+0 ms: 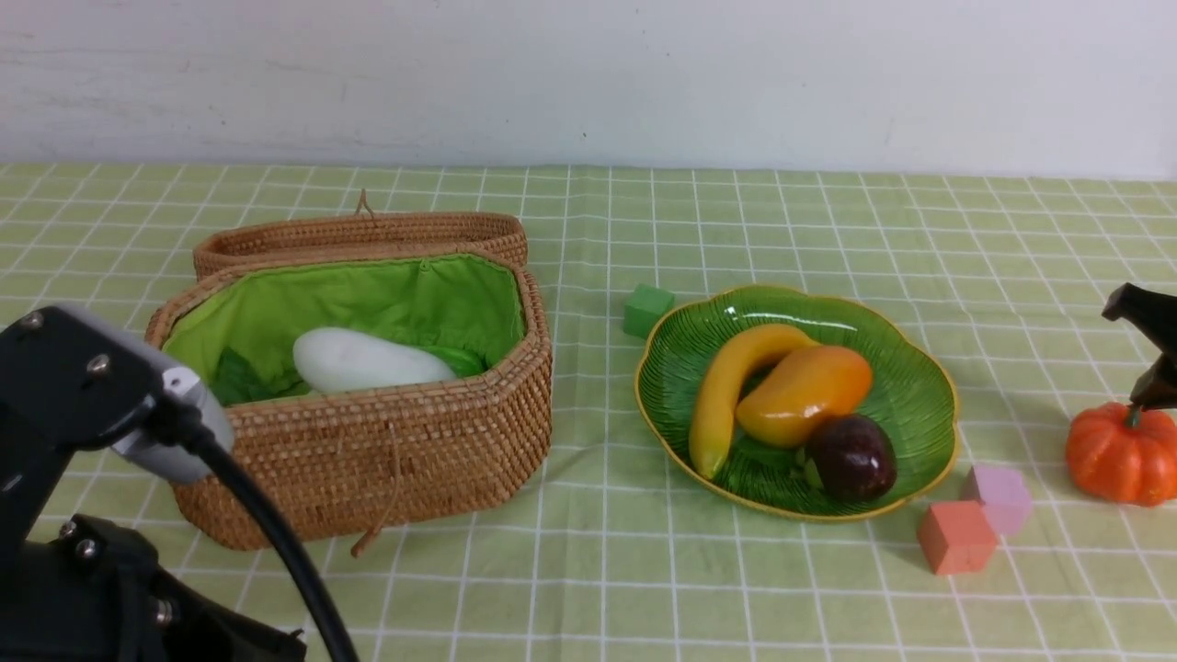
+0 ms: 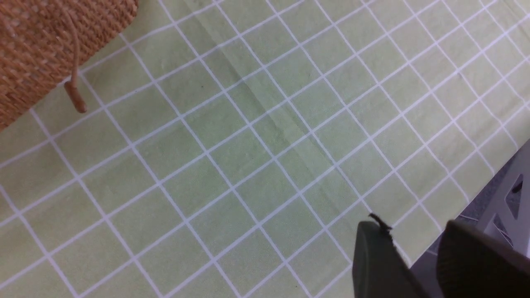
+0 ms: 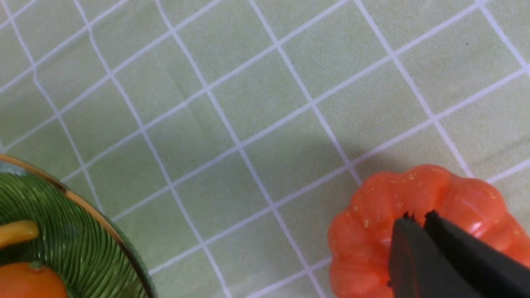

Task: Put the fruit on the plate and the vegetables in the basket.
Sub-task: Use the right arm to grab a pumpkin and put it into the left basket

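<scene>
— Pumpkin [image 1: 1117, 457] is the one piece we see out on the cloth. It sits toward the right side of the tabletop, well to the right of the plate [image 1: 924, 405], with two foam cubes [image 1: 956, 538] between them, nearer the front edge.

— And our right hand [image 3: 419, 216]?

— It is on top of the pumpkin, jaws pinched almost together at the crown, where the short green stem [image 1: 1137, 416] stands. The fingers hide the stem in the wrist view, so we judge rather than see that it is nipped.

— How do we expect it to handle?

— It looks like a glossy hollow toy, so probably light and stiff, but slick. The ribbed body seems too round for a sure pinch, which makes the stem the natural handle. Held by so thin a stem, the body could swing or twist, so we would lift slowly.

— Where does it go?

— Into the basket [image 1: 386, 450] on the left side of the tabletop, its lid lying open behind it. The white radish [image 1: 363, 360] is already on the green lining. The carry passes the plate, which holds the banana [image 1: 726, 395], mango [image 1: 809, 391] and purple fruit [image 1: 851, 457].

— Our left hand [image 2: 412, 231]?

— It is over bare cloth by the front edge, near the basket, jaws a little apart and holding nothing.
</scene>
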Robot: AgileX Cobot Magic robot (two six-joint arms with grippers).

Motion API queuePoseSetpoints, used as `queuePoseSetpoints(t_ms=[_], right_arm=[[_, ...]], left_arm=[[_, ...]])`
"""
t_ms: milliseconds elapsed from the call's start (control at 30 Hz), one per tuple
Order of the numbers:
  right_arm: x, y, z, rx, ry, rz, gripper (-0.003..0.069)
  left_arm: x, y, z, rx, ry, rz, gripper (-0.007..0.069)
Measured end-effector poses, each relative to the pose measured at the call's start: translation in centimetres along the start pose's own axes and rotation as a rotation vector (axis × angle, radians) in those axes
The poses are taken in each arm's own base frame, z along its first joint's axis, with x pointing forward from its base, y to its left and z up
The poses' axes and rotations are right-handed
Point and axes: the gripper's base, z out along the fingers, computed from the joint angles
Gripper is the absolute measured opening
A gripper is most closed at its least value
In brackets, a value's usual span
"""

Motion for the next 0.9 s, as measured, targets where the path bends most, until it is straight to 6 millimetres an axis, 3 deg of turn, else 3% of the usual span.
queuePoseSetpoints(t_ms=[367,500,733,833,867,900], right_arm=[[0.0,1.8,-3.2,-0.154,-0.021,-0.096,0.0001],[0.4,3.8,-4.1,-0.273,-0.029,-0.165,0.0001],[1.8,14.6,-7.7,-0.604,-0.082,-0.347,0.0001],[3.5,20.4,-9.3,-0.752,-0.081,-0.425,0.0001],[3.9,21.5,-9.5,-0.778,-0.076,-0.438,0.0001],[5.0,24.0,-9.8,-0.837,-0.062,-0.471,0.0001]], left_arm=[[0.0,0.0,0.0,-0.001,0.000,0.026,0.0228],[0.0,0.3,0.0,-0.029,-0.001,0.048,0.0232],[-0.1,0.8,0.0,-0.089,-0.002,0.091,0.0236],[0.0,0.8,0.0,-0.088,-0.001,0.090,0.0236],[0.0,0.8,0.0,-0.088,-0.001,0.090,0.0236],[0.0,0.8,0.0,-0.088,0.005,0.090,0.0237]])
